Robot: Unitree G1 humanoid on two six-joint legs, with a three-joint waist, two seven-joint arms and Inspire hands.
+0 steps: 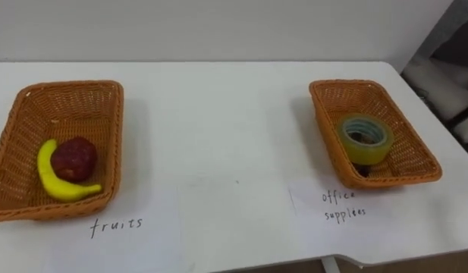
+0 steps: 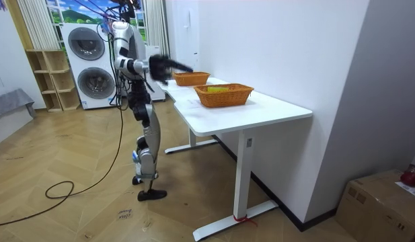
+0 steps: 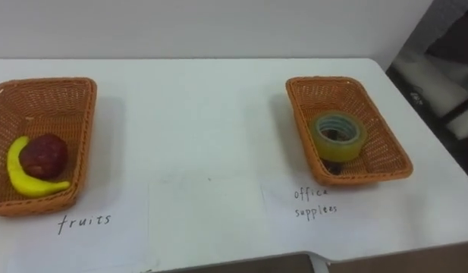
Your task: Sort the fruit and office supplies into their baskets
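On the white table (image 1: 218, 129) two wicker baskets stand apart. The left basket (image 1: 67, 88) holds a yellow banana (image 1: 55, 184) curled round a dark red fruit (image 1: 74, 158). The right basket (image 1: 355, 84) holds a greenish roll of tape (image 1: 365, 139) with a small dark thing (image 1: 362, 171) partly hidden under it. In the room view I stand at the table's long side, facing the baskets (image 2: 224, 94). My right hand (image 2: 168, 65) is held out at chest height over the table's edge, blurred.
A paper label (image 1: 116, 224) marked fruits lies before the left basket and one (image 1: 343, 205) marked office supplies before the right. The table's front edge runs just below them. Behind me stand washing machines (image 2: 93, 64) and a wooden shelf (image 2: 49, 81).
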